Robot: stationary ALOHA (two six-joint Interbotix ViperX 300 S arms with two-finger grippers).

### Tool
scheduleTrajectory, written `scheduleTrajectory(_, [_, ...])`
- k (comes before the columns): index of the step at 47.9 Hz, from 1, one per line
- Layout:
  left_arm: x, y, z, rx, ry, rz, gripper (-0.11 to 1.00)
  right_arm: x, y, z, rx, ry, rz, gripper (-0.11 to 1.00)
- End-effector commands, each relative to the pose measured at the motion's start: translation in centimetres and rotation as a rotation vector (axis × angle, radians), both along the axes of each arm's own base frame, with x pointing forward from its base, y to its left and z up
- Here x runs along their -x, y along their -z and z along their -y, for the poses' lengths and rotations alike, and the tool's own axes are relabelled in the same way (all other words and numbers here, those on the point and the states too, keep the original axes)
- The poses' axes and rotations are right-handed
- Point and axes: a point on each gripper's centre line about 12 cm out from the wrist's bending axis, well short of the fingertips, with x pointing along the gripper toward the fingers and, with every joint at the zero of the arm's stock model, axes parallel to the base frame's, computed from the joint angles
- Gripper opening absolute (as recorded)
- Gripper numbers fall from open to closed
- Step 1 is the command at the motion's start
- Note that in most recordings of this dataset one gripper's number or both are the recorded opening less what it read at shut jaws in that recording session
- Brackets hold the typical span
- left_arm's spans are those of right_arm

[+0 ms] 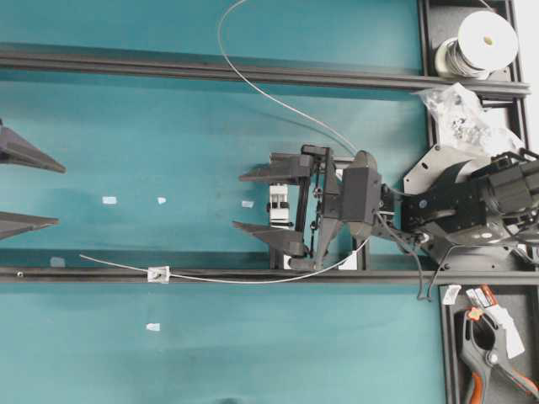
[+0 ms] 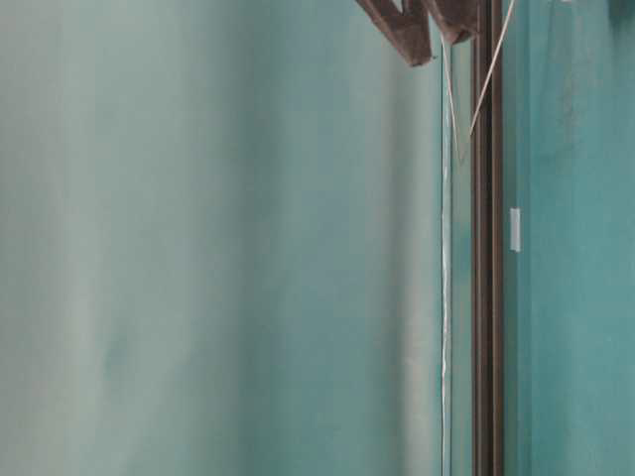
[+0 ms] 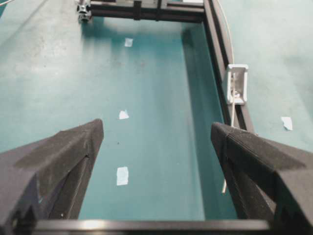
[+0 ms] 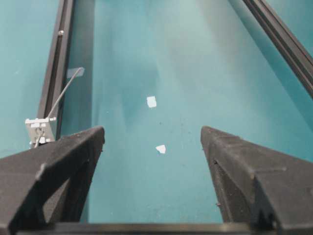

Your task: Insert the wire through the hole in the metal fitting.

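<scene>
The thin silvery wire (image 1: pixel 118 264) comes from the back right, passes under the right arm and lies along the near rail. There it meets the small metal fitting (image 1: pixel 158 273), and its free end sticks out to the left. The hole is small but can be made out. My left gripper (image 1: pixel 61 194) stands open and empty at the far left. My right gripper (image 1: pixel 237 201) is open and empty mid-table, behind the rail. In the left wrist view the fitting (image 3: pixel 237 83) and the wire (image 3: pixel 233 108) lie ahead, right of the gripper (image 3: pixel 156 126). In the right wrist view the fitting (image 4: pixel 40 131) sits left of the gripper (image 4: pixel 151 129).
Two dark rails (image 1: pixel 210 71) cross the teal table. A white-and-silver block (image 1: pixel 279 206) stands under the right gripper. White tape scraps (image 1: pixel 109 200) dot the surface. At the right are a wire spool (image 1: pixel 484 42), a plastic bag of parts (image 1: pixel 459 109) and an orange-and-black clamp (image 1: pixel 488 353).
</scene>
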Motion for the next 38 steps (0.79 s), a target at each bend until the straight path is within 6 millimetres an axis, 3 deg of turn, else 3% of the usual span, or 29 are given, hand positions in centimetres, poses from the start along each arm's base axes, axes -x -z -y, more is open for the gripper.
scheduleTrajectory(1, [-0.17, -0.54, -0.05, -0.001, -0.001, 0.026, 0.73, -0.2, -0.82, 0.02, -0.003, 0.003, 0.034, 0.89])
scheduleTrajectory(38, [-0.03, -0.2, -0.06, -0.001, -0.001, 0.014, 0.73, -0.31, -0.76, -0.07, -0.007, 0.0, 0.025, 0.88])
